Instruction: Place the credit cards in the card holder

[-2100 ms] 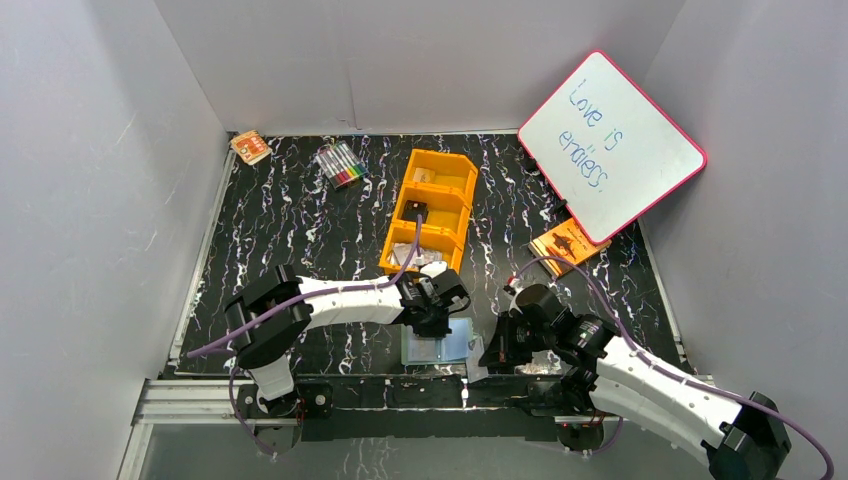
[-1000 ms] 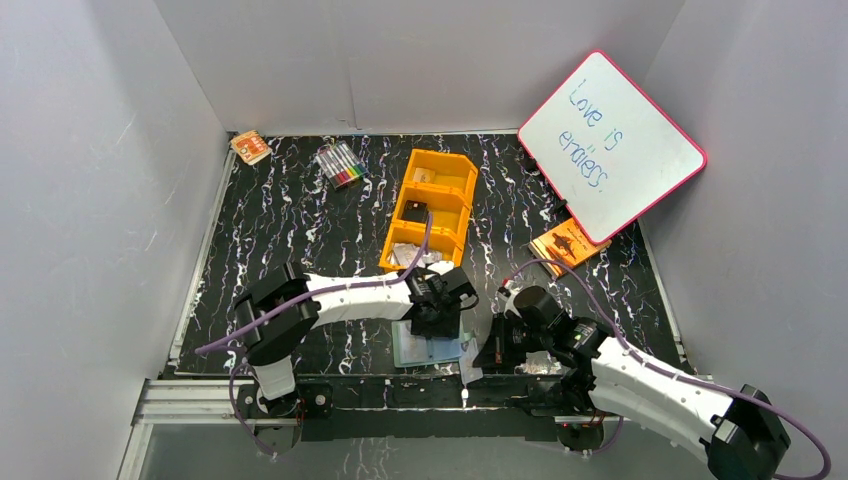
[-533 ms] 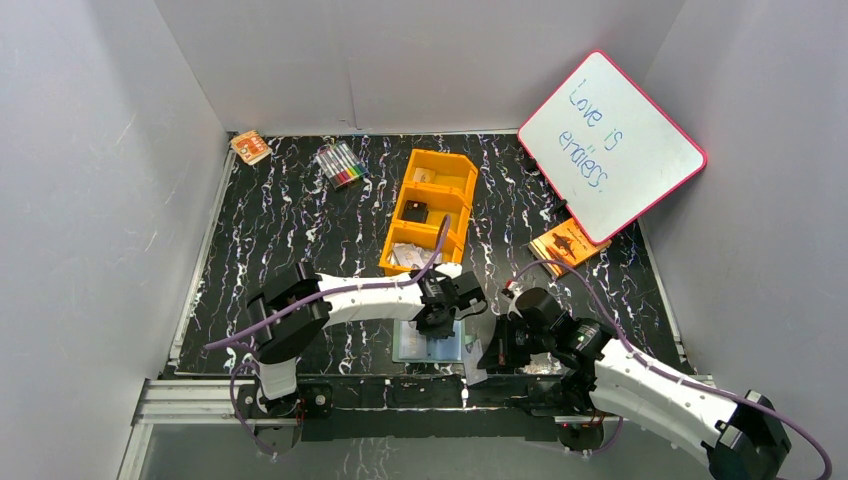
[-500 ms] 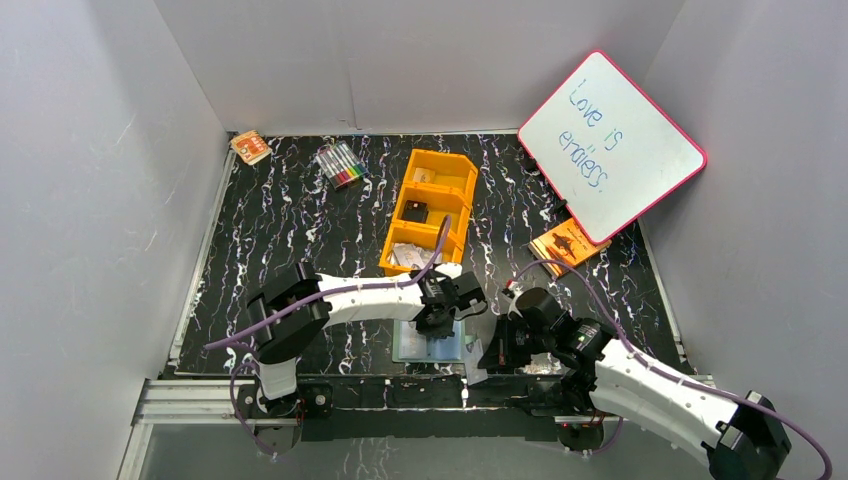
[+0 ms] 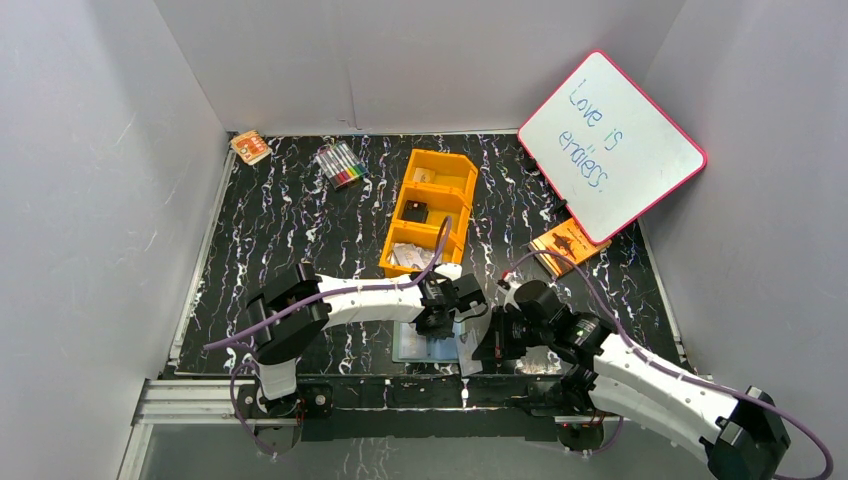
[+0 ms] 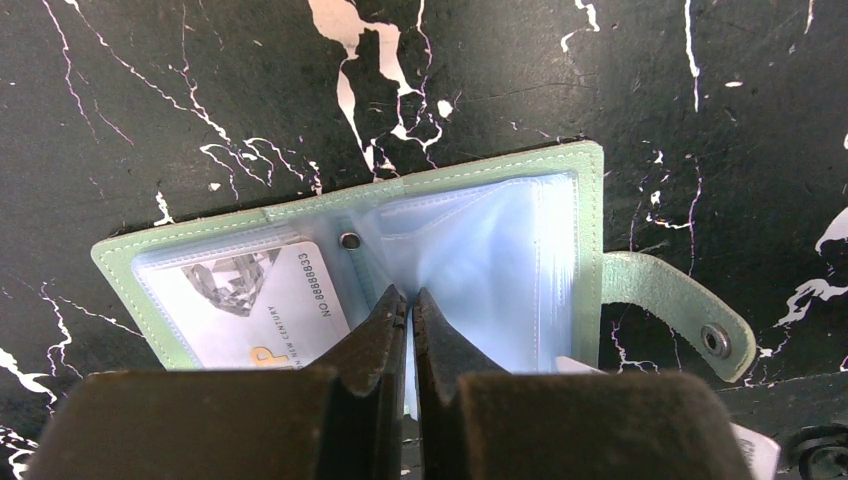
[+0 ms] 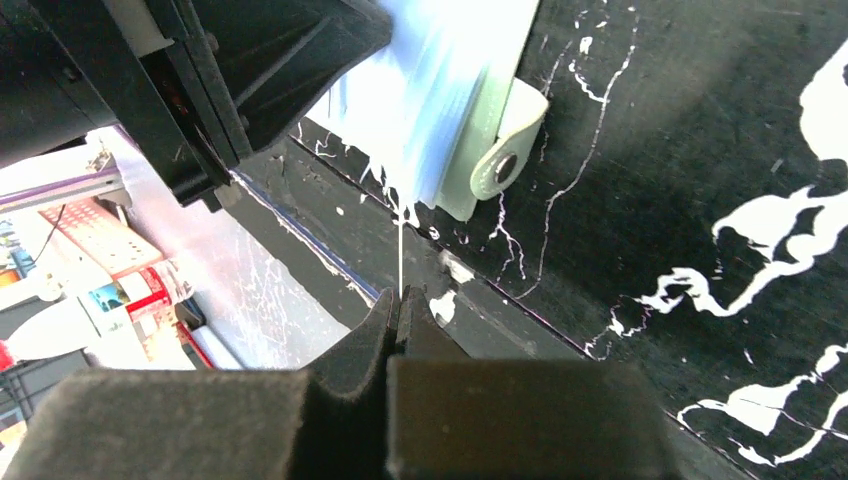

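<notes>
The sage-green card holder (image 6: 590,230) lies open on the table near its front edge, also in the top view (image 5: 418,346). One pale credit card (image 6: 250,310) sits in its left clear pocket. My left gripper (image 6: 410,296) is shut on a clear pocket leaf at the holder's middle, shown from above too (image 5: 437,322). My right gripper (image 7: 400,292) is shut on another credit card (image 7: 400,250), seen edge-on, its far edge at the holder's strap side (image 7: 470,150). In the top view that card (image 5: 468,345) stands just right of the holder. More pale cards (image 5: 418,256) lie in the orange tray.
The orange three-compartment tray (image 5: 458,205) stands just behind the holder. A pink-framed whiteboard (image 5: 612,145) leans at the back right, with an orange booklet (image 5: 567,243) below it. Markers (image 5: 340,163) and a small orange box (image 5: 250,147) lie at the back left. The metal front rail (image 5: 400,388) is close by.
My right gripper has kept its card at the holder's right side. My left gripper stayed at the holder's middle and now holds still.
</notes>
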You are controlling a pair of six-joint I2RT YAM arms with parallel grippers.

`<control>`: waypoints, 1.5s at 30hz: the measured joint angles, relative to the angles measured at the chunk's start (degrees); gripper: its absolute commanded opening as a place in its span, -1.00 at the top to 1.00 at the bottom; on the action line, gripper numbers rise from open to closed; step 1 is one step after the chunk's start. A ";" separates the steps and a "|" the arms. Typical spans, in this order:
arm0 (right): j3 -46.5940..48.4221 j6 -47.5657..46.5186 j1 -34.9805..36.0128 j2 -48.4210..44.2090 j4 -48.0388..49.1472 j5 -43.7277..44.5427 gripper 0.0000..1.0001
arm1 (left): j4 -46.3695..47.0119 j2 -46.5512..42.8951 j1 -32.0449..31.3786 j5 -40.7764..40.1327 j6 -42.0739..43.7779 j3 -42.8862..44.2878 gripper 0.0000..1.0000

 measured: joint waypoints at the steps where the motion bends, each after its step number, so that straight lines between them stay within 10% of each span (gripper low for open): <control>1: 0.04 0.07 0.00 0.74 0.98 -0.48 1.00 | 0.00 0.00 0.00 -0.04 -0.04 -0.02 1.00; 45: -0.44 9.03 0.00 -1.40 1.75 -4.28 1.00 | 0.98 -0.81 -0.02 -0.63 -2.34 -1.20 1.00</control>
